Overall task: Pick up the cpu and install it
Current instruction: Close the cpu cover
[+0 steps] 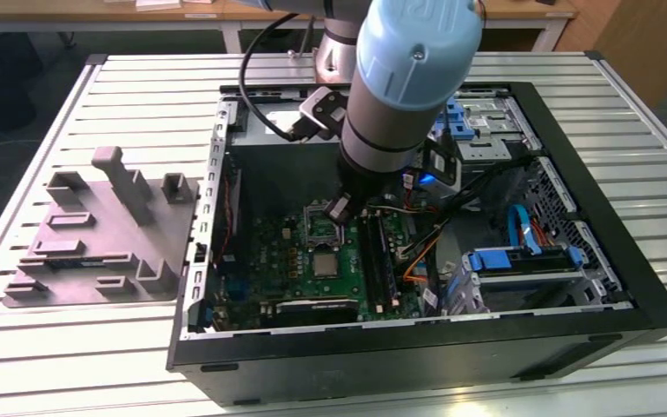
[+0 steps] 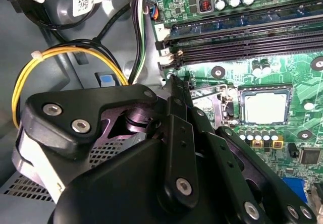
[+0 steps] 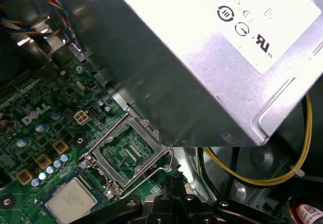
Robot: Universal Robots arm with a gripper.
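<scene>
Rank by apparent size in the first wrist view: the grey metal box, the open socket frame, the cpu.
1. Grey metal box, largest by far, though it sits nearest the camera.
2. Socket frame.
3. Cpu, smallest, partly cut off at the edge.

— Where's your arm?
— My grey-and-pale-blue jointed arm (image 1: 409,78) reaches straight down.
— And the gripper?
— My black metal gripper (image 2: 176,90) hangs low, its fingers (image 2: 177,95) pressed together, holding nothing.
</scene>
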